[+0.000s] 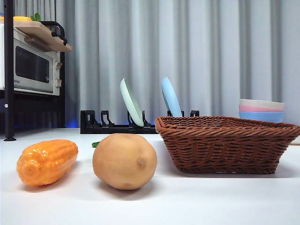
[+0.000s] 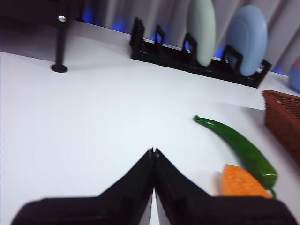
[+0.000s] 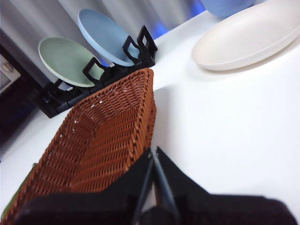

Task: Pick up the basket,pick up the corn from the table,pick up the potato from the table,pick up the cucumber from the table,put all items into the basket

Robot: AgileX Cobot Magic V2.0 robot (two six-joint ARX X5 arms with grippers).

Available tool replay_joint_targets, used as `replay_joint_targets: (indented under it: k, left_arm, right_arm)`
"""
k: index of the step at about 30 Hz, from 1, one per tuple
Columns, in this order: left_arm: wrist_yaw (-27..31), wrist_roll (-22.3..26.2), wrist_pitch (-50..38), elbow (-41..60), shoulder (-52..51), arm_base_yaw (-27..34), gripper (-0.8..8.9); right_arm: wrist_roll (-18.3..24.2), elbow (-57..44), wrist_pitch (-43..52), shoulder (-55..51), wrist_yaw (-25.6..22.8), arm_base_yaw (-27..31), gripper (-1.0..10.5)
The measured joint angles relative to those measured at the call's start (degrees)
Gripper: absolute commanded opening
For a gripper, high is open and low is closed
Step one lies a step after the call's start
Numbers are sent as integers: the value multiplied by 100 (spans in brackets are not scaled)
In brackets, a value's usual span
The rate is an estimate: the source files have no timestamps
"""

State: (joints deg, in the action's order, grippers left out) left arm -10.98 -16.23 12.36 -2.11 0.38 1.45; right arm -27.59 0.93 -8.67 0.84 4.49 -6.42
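The brown wicker basket point(image 1: 225, 143) stands empty on the table at the right. The orange corn point(image 1: 47, 161) lies at the left, with the tan potato point(image 1: 124, 161) between it and the basket. Only the cucumber's green tip point(image 1: 95, 144) shows behind the potato. The left wrist view shows the whole long green cucumber point(image 2: 239, 147), the corn's end point(image 2: 241, 183) and a basket corner point(image 2: 283, 117). My left gripper point(image 2: 153, 154) is shut and empty, above the bare table beside them. My right gripper point(image 3: 152, 157) is shut and empty, short of the basket point(image 3: 103, 140). Neither arm shows in the front view.
A black dish rack point(image 1: 112, 126) with a green plate point(image 1: 131, 102) and a blue plate point(image 1: 170, 97) stands behind. Stacked bowls point(image 1: 261, 110) sit at the back right, near a white plate point(image 3: 248, 35). A microwave point(image 1: 30, 68) on a black shelf is at the far left.
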Motion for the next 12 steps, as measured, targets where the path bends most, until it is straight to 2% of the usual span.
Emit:
replay_joint_targets:
  k: [8,12]
  left_arm:
    - [-35,-184,433,-627,203,0,-6]
    - [-81,-186,428,-1137,682,0,-6]
  right_arm:
    - [-46,474,-66,549,0,0,-10]
    - [136,973,-68,1228,2,0,-9]
